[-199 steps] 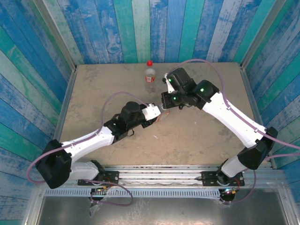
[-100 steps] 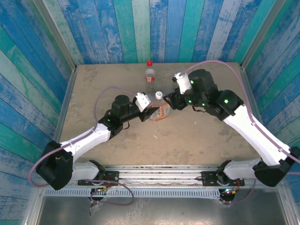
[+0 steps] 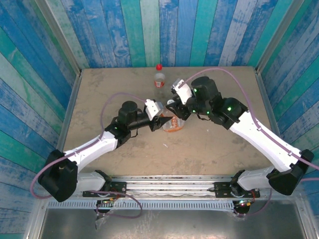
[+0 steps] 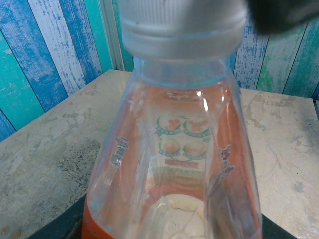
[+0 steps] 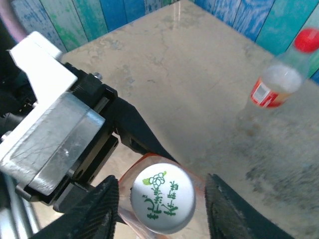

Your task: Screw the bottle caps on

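White cap sits on the orange bottle, right claw straddling it!
Its fingers stand parted, just clear of the cap. The left claw is clamped on the bottle's upper body, mid surface.

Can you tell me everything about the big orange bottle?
The orange bottle is clear plastic with an orange label and lower part, with small round pictures on it. It stands roughly upright near the table's middle. A white cap with green print sits on its neck. The left gripper holds its body between dark fingers. The right gripper hovers over it, fingers either side of the cap, not touching.
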`<state>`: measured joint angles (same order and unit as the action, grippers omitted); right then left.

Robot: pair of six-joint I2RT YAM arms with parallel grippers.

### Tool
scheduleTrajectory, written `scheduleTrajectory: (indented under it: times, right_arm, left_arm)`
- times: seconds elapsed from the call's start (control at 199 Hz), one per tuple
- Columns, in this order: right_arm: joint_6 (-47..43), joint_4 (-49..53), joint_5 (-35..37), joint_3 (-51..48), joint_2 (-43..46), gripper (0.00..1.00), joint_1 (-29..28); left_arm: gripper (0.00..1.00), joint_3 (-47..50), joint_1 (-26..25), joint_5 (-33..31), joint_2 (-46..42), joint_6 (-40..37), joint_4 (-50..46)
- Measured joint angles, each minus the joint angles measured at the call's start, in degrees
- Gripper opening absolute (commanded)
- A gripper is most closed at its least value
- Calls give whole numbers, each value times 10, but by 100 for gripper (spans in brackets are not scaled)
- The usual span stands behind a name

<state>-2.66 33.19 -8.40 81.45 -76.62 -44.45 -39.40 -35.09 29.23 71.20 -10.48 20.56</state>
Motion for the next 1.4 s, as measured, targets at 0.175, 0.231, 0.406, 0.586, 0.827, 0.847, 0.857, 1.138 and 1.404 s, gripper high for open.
scheduleTrajectory:
  times: [0.175,0.231,0.406,0.586,0.827,0.847,0.857,1.138,1.404]
  right_arm:
    - [-15,-2,1,-8,-6,22,1]
    - [-15,-3,3,-8,-6,21,0]
    - [1,-34,42,-21,-6,20,1]
    - [9,-120,95,-75,-13,20,40]
    - [2,-230,113,-78,-99,21,141]
    - [0,-236,113,-76,-107,22,148]
    - [0,-240,112,-76,-111,22,150]
    - [-19,-293,101,-71,-193,26,177]
    - [-30,-328,97,-97,-198,55,177]
  left_arm:
    - [52,0,0,-2,0,0,-14]
    - [72,0,0,-2,0,-1,-14]
    - [94,14,0,-26,-7,0,7]
    - [94,92,0,-83,-67,19,36]
    - [94,192,0,-176,-133,68,69]
    - [94,195,0,-181,-135,70,69]
    - [94,195,0,-183,-136,71,69]
    - [94,197,0,-232,-144,80,70]
    - [94,178,1,-273,-144,78,34]
